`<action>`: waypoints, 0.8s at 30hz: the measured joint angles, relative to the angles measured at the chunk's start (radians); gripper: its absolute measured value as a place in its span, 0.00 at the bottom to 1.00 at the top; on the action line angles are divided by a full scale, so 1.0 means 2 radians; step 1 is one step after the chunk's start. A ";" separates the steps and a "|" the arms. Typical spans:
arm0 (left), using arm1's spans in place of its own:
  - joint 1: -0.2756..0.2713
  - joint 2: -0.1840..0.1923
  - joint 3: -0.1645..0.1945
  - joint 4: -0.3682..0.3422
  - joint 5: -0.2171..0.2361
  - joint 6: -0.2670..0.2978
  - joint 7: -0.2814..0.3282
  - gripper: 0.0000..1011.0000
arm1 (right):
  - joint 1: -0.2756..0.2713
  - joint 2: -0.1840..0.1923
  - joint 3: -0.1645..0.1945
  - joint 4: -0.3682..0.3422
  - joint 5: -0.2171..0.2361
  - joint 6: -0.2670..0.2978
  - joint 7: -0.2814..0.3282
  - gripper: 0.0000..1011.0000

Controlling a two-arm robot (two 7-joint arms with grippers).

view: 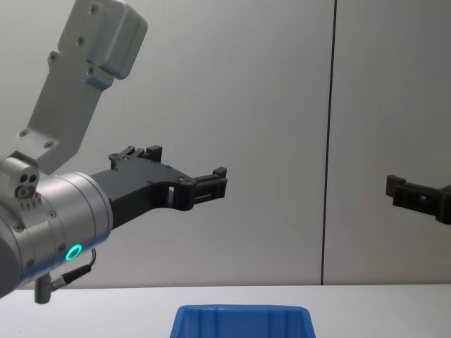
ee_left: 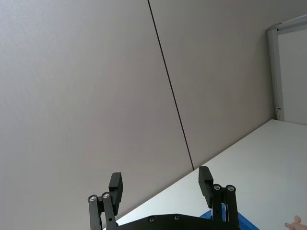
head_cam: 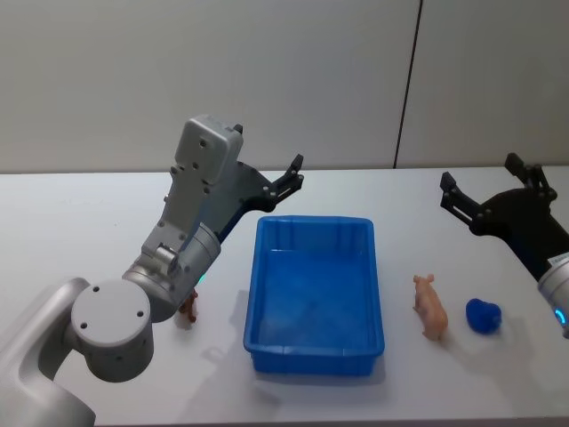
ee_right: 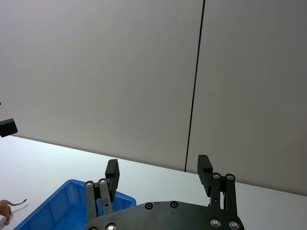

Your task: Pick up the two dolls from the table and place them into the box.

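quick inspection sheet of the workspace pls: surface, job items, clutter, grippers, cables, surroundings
surface: white table, flat and plain
job's things: blue box mid-table, nothing in it; brown doll left of the box, partly behind the left arm; pink pig doll right of the box
clutter: small dark blue lump just right of the pig doll, cannot tell what it is
grippers: left gripper open, holding nothing, raised near the box's far left corner; right gripper open, holding nothing, raised beyond the pig doll
cables: short dark cable at the left wrist; nothing seen on the table
surroundings: grey wall panels with a dark vertical seam
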 joint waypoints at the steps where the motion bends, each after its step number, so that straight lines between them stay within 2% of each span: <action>1: 0.000 0.000 0.000 0.000 0.000 0.000 0.000 0.99 | 0.000 0.000 0.000 0.000 0.000 0.000 0.000 0.99; 24: 0.000 0.000 0.000 0.000 0.000 0.000 0.000 0.99 | 0.000 0.000 0.000 0.000 0.000 0.000 0.000 0.99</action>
